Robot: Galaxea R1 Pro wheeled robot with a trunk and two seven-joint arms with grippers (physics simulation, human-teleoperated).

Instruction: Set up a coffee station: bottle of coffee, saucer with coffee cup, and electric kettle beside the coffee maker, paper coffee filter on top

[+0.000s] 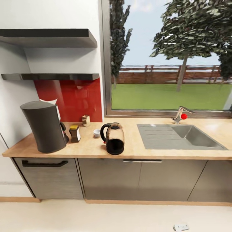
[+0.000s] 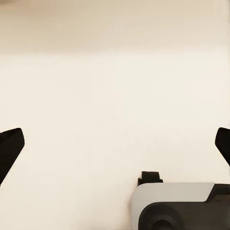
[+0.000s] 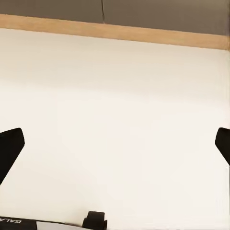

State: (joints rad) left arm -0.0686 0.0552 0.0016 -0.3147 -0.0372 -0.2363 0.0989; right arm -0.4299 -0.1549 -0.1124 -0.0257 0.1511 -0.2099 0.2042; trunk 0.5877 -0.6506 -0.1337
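So the head camera is looking at the kitchen countertop, light wood over dark grey cabinets, with the steel sink set into its right half and a tap with a red knob behind it under the big window. The coffee maker is the tall dark grey thing standing at the far left end of the counter. Just beside it on the right sits the bottle of coffee, black with a gold cap, close but I can't tell if they touch. A small tan box is further back against the red backsplash. The tiny white coffee cup stands on the bare wood between the bottle and the electric kettle, which is upright near the front edge, left of the sink, handle facing left. Two dark shelves hang on the wall above the coffee maker. Both wrist cameras point down at pale floor: the left gripper has its fingertips spread wide at the frame edges with nothing between them, and the right gripper is spread the same way, with the cabinet's wooden base strip ahead of it.
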